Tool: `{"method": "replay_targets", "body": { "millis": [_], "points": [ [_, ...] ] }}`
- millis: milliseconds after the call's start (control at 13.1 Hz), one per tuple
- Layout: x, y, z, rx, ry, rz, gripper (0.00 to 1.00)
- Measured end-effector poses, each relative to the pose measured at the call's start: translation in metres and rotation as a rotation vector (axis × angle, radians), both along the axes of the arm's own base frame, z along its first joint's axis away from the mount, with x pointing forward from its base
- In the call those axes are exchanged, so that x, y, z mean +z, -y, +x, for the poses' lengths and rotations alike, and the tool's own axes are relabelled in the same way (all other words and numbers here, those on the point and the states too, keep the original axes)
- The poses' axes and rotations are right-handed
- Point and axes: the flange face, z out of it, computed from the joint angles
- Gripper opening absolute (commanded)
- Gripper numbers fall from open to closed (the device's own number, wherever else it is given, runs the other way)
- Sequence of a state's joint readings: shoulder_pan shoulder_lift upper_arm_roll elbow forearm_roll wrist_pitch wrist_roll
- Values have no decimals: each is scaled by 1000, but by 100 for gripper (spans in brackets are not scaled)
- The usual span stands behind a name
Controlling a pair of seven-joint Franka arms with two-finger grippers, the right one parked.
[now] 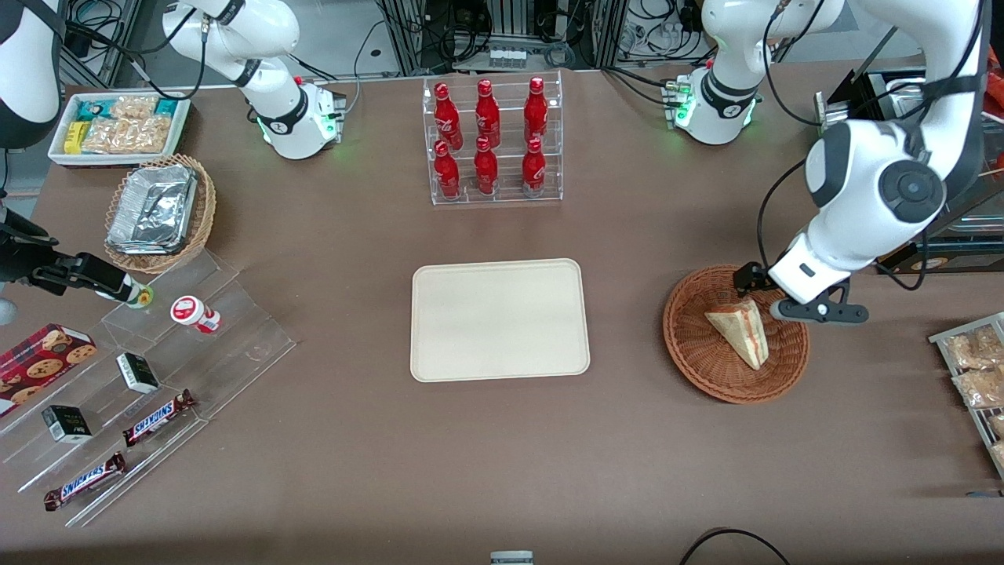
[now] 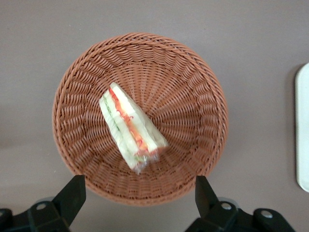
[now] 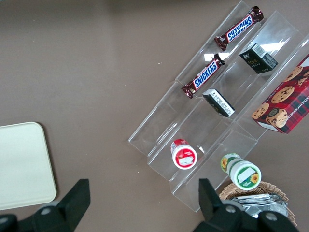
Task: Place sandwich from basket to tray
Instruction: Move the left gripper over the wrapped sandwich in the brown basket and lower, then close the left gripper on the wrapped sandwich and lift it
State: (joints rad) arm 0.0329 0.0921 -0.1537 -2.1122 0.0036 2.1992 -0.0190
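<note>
The sandwich [image 1: 741, 329] [image 2: 130, 126], a pale bread wedge with red and green filling, lies in the round reddish-brown basket [image 1: 682, 337] [image 2: 72, 96] at the working arm's end of the table. My gripper [image 1: 773, 302] [image 2: 139, 188] hovers above the basket's rim, on the part farther from the front camera than the sandwich. It is open, with its fingers spread wide and nothing between them. The beige tray [image 1: 500, 320] [image 2: 304, 125] lies flat at the table's middle, apart from the basket.
A clear rack of red bottles [image 1: 494, 141] stands farther from the front camera than the tray. Toward the parked arm's end are a stepped acrylic shelf [image 1: 235, 345] with snack bars, a tan wicker basket [image 1: 200, 227] with foil trays and a white snack bin [image 1: 59, 153]. Snack packets [image 1: 976, 369] lie at the working arm's table edge.
</note>
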Motion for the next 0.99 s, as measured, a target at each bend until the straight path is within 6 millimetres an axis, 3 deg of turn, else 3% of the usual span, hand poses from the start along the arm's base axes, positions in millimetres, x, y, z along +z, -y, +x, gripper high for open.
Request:
{"method": "replay_targets", "body": {
  "millis": [382,992],
  "points": [
    [-33,-9,-2,114,34,-8,100],
    [-53,-8,3,660,61,-38,100]
  ]
}}
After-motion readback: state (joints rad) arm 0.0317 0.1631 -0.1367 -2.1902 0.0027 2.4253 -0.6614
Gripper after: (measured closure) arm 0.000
